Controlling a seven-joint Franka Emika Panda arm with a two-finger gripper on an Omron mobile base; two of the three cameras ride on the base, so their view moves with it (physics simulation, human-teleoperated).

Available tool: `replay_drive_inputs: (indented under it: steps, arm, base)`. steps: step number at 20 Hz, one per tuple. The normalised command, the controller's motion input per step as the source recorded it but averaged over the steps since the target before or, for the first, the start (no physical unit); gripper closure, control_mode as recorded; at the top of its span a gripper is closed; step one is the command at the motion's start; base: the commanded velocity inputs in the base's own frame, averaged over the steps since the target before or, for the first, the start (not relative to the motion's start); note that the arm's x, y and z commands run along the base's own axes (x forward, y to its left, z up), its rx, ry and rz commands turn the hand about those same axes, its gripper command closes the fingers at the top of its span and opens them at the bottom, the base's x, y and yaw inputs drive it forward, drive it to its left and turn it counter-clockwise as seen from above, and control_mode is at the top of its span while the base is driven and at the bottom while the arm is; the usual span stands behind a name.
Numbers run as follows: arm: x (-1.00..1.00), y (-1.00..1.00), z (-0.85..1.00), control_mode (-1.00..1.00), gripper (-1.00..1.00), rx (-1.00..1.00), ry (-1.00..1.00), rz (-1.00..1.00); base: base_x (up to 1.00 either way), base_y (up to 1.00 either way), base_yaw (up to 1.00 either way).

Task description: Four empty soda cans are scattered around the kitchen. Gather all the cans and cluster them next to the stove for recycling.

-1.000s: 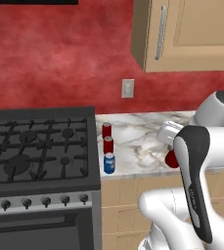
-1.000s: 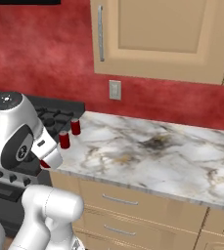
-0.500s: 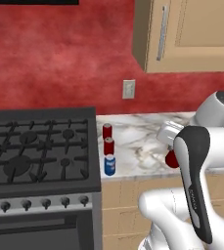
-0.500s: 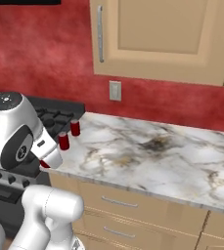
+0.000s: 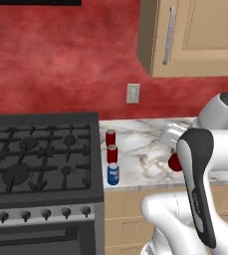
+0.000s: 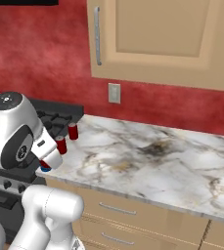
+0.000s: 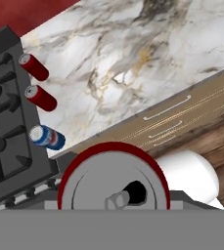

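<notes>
The gripper point(image 7: 114, 207) is closed around a red soda can point(image 7: 114, 178), whose silver top with its pull-tab opening faces the hand camera; in the left base view the same can shows as a red patch beside the dark forearm, carried above the marble counter point(image 5: 150, 149). Ahead of the gripper and off toward the stove point(image 5: 36, 159), three more cans stand upright in a tidy row on the counter, just beside the range's edge: a red can at the back point(image 5: 110, 137), a second red can point(image 5: 112, 154) in the middle, and the blue can with a white band point(image 5: 113, 174) nearest the counter's front lip.

The main risk, as I judge it, is the set-down. The row is tight and close to the counter's edge, so coming in low or at an angle could knock the blue can off the front or topple the reds like skittles. Letting go while the held can is tilted could also send it rolling across the smooth marble.
</notes>
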Motion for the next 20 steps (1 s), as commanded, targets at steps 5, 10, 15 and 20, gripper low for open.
replay_drive_inputs:
  steps: [5, 10, 15, 20]
  arm:
    - [0.0, 0.0, 0.0, 1.0, 1.0, 0.0, 0.0, 0.0]
    - [0.0, 0.0, 0.0, 1.0, 1.0, 0.0, 0.0, 0.0]
    - [0.0, 0.0, 0.0, 1.0, 1.0, 0.0, 0.0, 0.0]
    - [0.0, 0.0, 0.0, 1.0, 1.0, 0.0, 0.0, 0.0]
  base:
    - [0.24, -0.09, 0.01]
    - [0.28, -0.05, 0.02]
    - [0.25, -0.09, 0.03]
    - [0.16, -0.08, 0.02]
